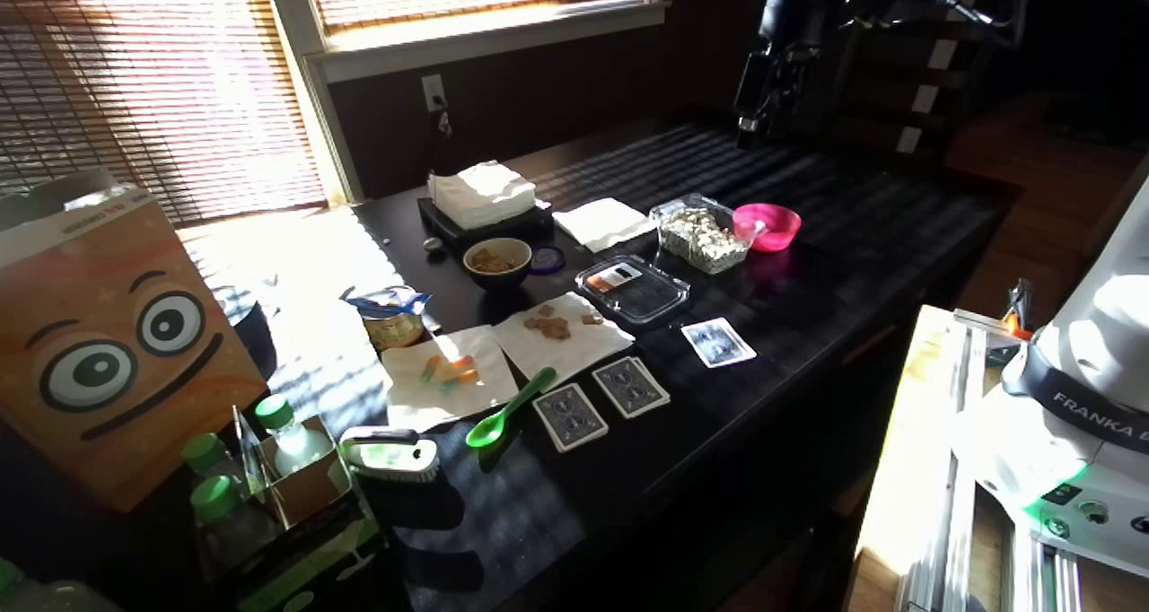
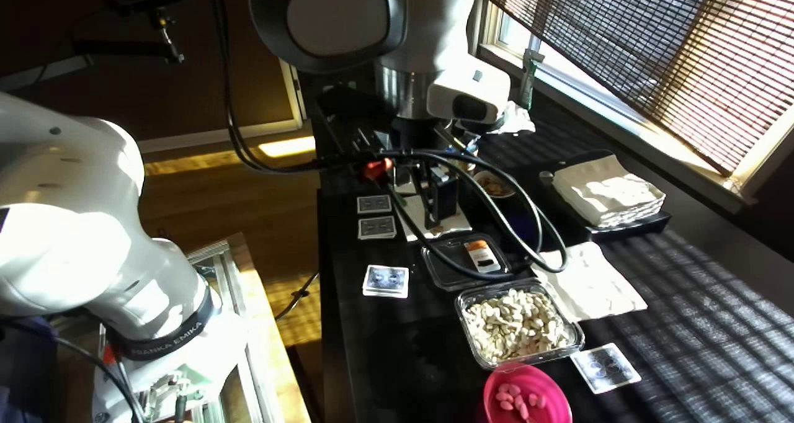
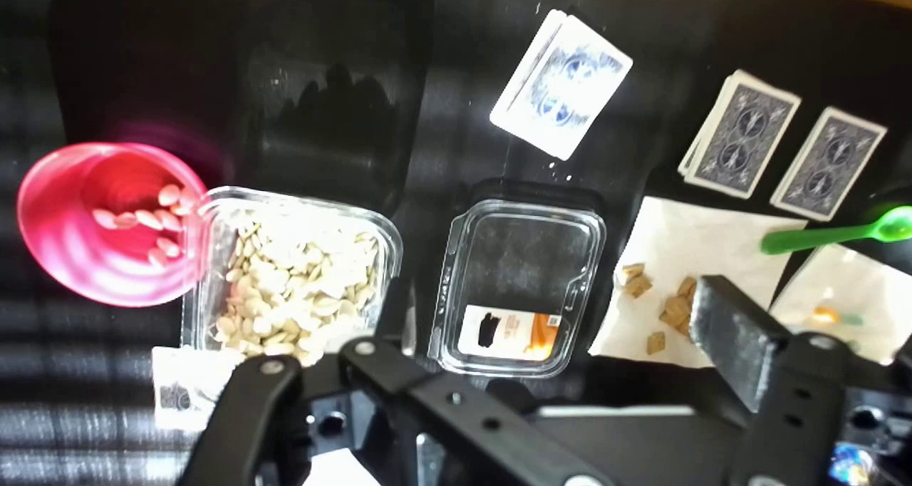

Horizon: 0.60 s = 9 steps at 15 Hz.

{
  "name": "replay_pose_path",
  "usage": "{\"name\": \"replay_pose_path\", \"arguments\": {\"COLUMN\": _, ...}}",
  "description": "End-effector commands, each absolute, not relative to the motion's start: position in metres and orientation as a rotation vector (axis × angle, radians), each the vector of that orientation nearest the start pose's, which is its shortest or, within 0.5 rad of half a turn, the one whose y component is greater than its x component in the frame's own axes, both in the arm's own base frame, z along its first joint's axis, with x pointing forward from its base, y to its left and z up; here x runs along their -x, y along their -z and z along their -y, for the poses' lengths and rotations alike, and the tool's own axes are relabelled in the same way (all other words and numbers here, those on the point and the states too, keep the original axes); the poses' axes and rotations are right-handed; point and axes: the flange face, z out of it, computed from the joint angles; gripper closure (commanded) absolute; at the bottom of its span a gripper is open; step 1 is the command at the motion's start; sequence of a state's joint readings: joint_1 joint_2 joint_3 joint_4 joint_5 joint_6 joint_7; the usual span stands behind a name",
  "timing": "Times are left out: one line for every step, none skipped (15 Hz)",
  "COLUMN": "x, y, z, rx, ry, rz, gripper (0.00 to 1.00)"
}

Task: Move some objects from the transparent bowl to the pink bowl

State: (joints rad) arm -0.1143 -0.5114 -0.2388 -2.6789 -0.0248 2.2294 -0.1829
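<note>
Judge the step in hand as a pick from the clear plastic tub, heaped with pumpkin seeds and set on the worktop just beside the pink bowl, rims seemingly touching. Note the gripper: fingers spread wide, nothing gripped, high up and off toward the clear lid. Carry it across level at that height, then come down straight over the middle of the heap. Narrow the fingers partway first, to fit both easily inside the walls. Sink only the tips into the seeds, without pressing on the plastic floor. Close slowly; with flat, probably slippery seeds, expect losses to the sides. Lift straight up, pausing over the tub to shed any strays. Move the short way to the pink bowl, home already to a small scatter of seeds, mostly in the half nearer the tub in the wrist view. Release low and inside the rim, without bumping and sliding a probably light bowl.
</note>
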Motion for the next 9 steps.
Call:
{"name": "replay_pose_path", "arguments": {"x": -0.376, "y": -0.355, "z": 0.135, "rx": 3.063, "ry": 0.196, "rz": -0.241, "gripper": 0.0}}
{"name": "replay_pose_path", "arguments": {"x": -0.379, "y": -0.349, "z": 0.134, "rx": 3.037, "ry": 0.175, "rz": -0.241, "gripper": 0.0}}
{"name": "replay_pose_path", "arguments": {"x": -0.369, "y": -0.365, "z": 0.131, "rx": 3.064, "ry": 0.184, "rz": -0.229, "gripper": 0.0}}
{"name": "replay_pose_path", "arguments": {"x": -0.371, "y": -0.356, "z": 0.132, "rx": 3.056, "ry": 0.17, "rz": -0.24, "gripper": 0.0}}
{"name": "replay_pose_path", "arguments": {"x": -0.373, "y": -0.349, "z": 0.133, "rx": 3.054, "ry": 0.158, "rz": -0.245, "gripper": 0.0}}
{"name": "replay_pose_path", "arguments": {"x": -0.374, "y": -0.346, "z": 0.133, "rx": 3.055, "ry": 0.15, "rz": -0.248, "gripper": 0.0}}
{"name": "replay_pose_path", "arguments": {"x": -0.375, "y": -0.346, "z": 0.134, "rx": 3.055, "ry": 0.148, "rz": -0.248, "gripper": 0.0}}
{"name": "replay_pose_path", "arguments": {"x": -0.381, "y": -0.339, "z": 0.142, "rx": 3.072, "ry": 0.139, "rz": -0.347, "gripper": 0.0}}
{"name": "replay_pose_path", "arguments": {"x": -0.385, "y": -0.332, "z": 0.149, "rx": 3.066, "ry": 0.132, "rz": -0.422, "gripper": 0.0}}
